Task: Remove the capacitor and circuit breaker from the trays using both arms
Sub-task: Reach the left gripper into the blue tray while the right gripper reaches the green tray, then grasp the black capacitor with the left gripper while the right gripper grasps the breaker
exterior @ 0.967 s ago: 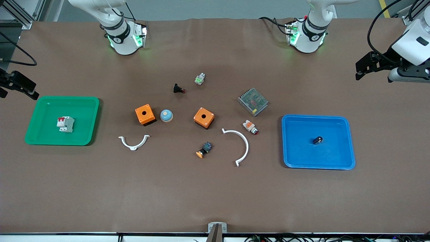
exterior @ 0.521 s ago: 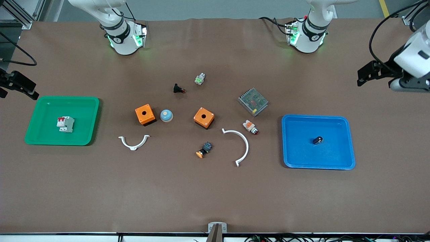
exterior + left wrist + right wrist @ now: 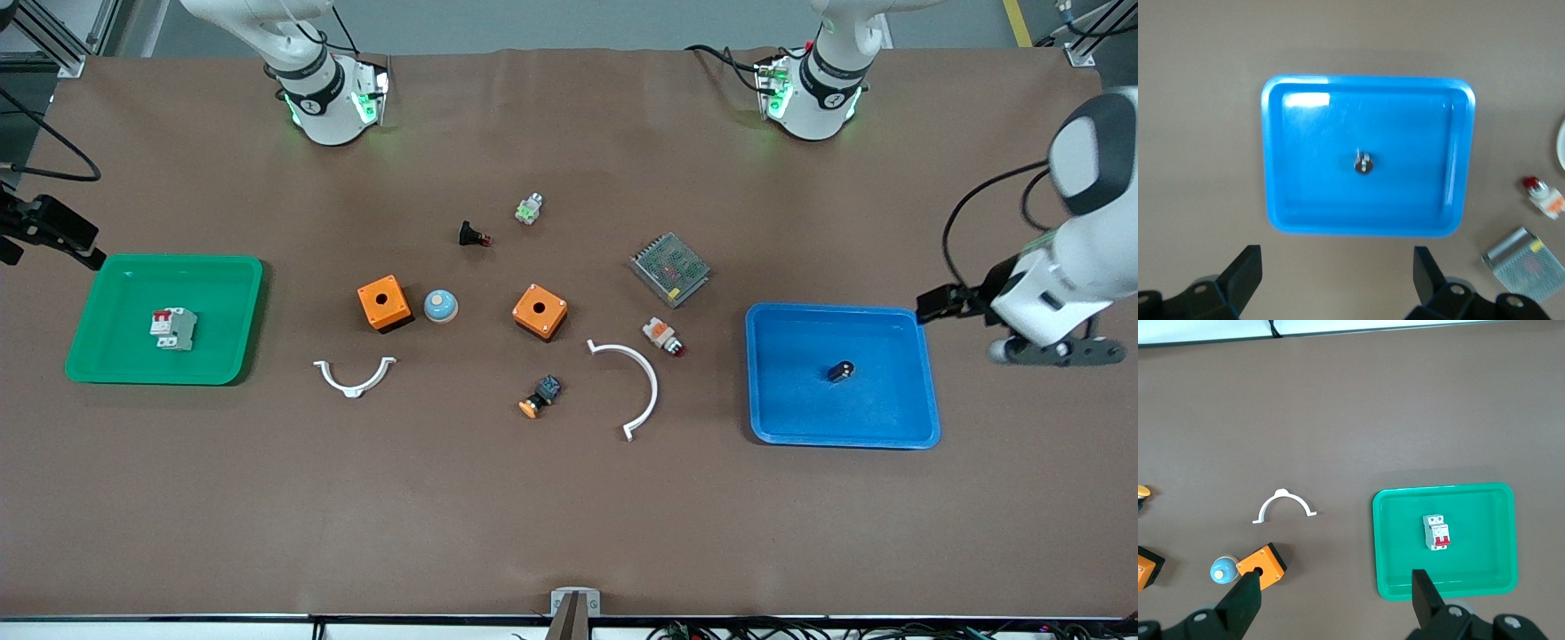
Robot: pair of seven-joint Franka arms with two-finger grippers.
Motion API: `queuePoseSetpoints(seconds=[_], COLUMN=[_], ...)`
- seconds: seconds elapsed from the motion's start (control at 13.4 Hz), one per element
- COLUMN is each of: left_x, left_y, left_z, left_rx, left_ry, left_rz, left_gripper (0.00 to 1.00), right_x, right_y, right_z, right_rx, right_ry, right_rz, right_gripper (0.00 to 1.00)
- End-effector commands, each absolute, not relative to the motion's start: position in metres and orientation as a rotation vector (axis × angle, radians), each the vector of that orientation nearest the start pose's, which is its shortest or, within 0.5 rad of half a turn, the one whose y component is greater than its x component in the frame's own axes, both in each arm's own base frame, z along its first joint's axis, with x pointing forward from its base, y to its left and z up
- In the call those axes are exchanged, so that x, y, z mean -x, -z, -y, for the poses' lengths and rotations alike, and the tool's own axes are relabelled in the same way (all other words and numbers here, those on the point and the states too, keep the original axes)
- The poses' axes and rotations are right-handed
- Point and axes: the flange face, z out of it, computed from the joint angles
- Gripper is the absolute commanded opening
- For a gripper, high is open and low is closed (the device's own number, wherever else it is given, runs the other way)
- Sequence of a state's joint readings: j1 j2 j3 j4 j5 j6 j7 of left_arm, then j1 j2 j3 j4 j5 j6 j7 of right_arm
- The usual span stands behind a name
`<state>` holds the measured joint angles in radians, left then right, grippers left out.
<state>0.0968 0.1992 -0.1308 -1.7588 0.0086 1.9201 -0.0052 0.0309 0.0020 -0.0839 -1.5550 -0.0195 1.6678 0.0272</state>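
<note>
The capacitor (image 3: 841,370), a tiny black cylinder with a pale end, lies in the middle of the blue tray (image 3: 836,308). It also shows in the left wrist view (image 3: 1363,162), inside that tray (image 3: 1365,80). The breaker (image 3: 172,328), grey-white with red levers, lies in the green tray (image 3: 169,260). It also shows in the right wrist view (image 3: 1437,532), in that tray (image 3: 1441,488). My left gripper (image 3: 941,304) (image 3: 1337,257) is open and empty, up in the air beside the blue tray's outer end. My right gripper (image 3: 49,229) (image 3: 1336,580) is open and empty, up beside the green tray's outer corner.
Between the trays lie two orange boxes (image 3: 384,302) (image 3: 540,311), a blue-white dome (image 3: 440,306), two white curved brackets (image 3: 355,377) (image 3: 636,382), a mesh-covered metal unit (image 3: 669,268), a black push-button (image 3: 472,236), a white-orange button (image 3: 663,335) and an orange-capped button (image 3: 540,396).
My left arm has swung toward the front camera, bringing its gripper from the table's end to just beside the blue tray. The right gripper has barely moved.
</note>
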Motion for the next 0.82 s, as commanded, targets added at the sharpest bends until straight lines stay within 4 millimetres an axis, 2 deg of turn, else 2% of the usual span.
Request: queuePoseSetpoints(seconds=[0.0,0.22,0.37,0.52,0.74], left_x=[-0.601,-0.599,-0.591,-0.588,-0.589], left_y=[-0.388,-0.324,-0.289,-0.258,-0.231], left_z=[0.019,0.018,0.021,0.023,0.024], left_rx=[3.146,3.158,3.165,3.173,3.181], left_ry=[0.000,-0.004,0.047,0.031,0.033], left_rz=[-0.037,-0.014,-0.017,-0.018,-0.015], left_gripper=[1.00,0.99,0.92,0.83,0.74], right_x=[-0.571,-0.590,-0.601,-0.602,-0.585], right_y=[-0.633,-0.572,-0.518,-0.472,-0.414], right_z=[0.042,0.085,0.128,0.174,0.203], right_rx=[3.169,3.166,3.159,3.134,3.129], right_ry=[0.143,-0.044,-0.175,-0.251,-0.260], right_rz=[-0.146,-0.234,-0.156,-0.100,-0.105], right_gripper=[1.00,1.00,1.00,1.00,1.00])
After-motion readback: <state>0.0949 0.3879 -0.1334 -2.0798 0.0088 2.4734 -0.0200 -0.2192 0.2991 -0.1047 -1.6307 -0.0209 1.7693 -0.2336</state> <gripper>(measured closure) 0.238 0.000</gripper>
